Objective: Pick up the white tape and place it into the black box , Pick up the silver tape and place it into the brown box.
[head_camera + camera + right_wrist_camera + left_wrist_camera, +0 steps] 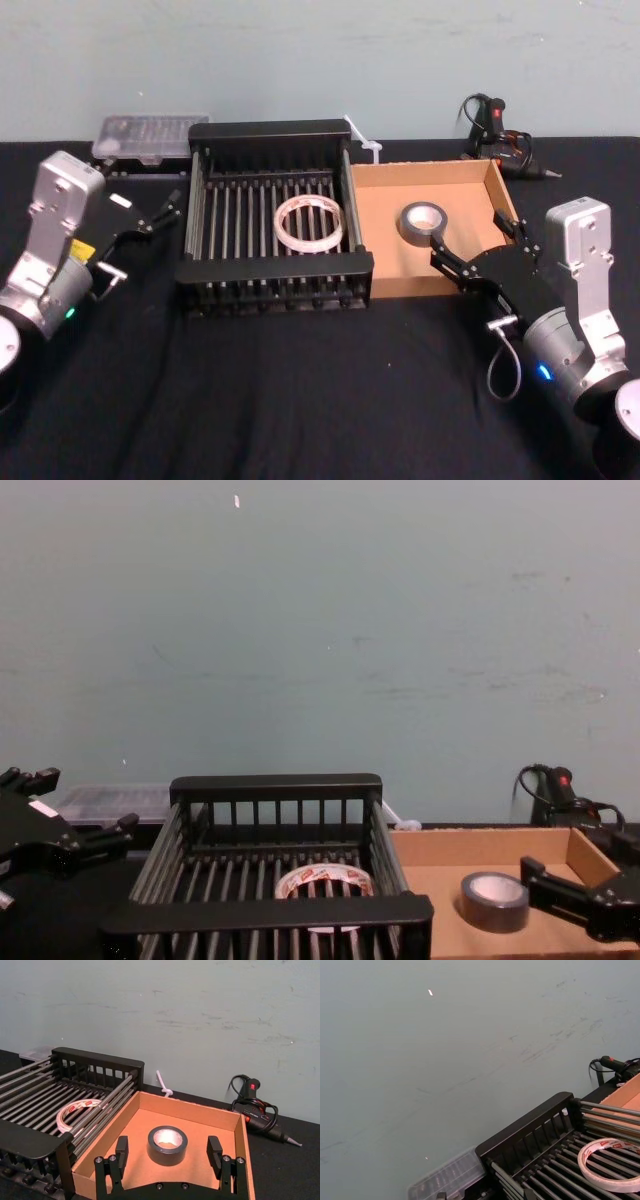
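Risk lingers in the head view: the right gripper [455,252] hangs spread over the brown box [385,265] beside the silver tape [423,221] and could, on withdrawing, clip roll or cardboard wall, while the white tape [310,223] lies in the black box [275,272] and the left gripper [160,212] waits outside it. Right wrist view shows parted fingers [214,1150] flanking the freed grey roll; chest view shows each roll resting in its container.
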You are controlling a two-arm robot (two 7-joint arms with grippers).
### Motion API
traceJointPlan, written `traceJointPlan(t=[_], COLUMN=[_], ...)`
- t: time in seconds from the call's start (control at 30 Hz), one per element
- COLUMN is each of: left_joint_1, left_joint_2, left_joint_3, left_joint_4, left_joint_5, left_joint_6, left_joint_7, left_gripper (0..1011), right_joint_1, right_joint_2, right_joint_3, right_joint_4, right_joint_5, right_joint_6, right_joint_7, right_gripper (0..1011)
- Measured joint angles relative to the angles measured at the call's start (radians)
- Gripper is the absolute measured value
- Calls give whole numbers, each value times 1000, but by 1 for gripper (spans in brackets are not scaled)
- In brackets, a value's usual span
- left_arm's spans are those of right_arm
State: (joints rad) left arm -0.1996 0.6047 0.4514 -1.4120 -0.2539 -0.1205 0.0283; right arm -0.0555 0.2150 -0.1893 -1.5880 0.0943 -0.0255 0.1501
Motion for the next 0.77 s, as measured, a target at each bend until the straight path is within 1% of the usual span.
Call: traceJointPlan(t=[0.77], left_joint_1=[0], left_joint_2=[0], left_joint_3=[0], left_joint_4=[0], left_joint_5=[0], left_joint_6=[0], left_joint_7=[0], left_gripper=[1001], right_joint_1=[5], right_joint_2=[0], right_joint_3=[-5], right_joint_4=[3], right_joint_5=[1], right_joint_6=[3], right_joint_7=[-6], right_gripper=[1002])
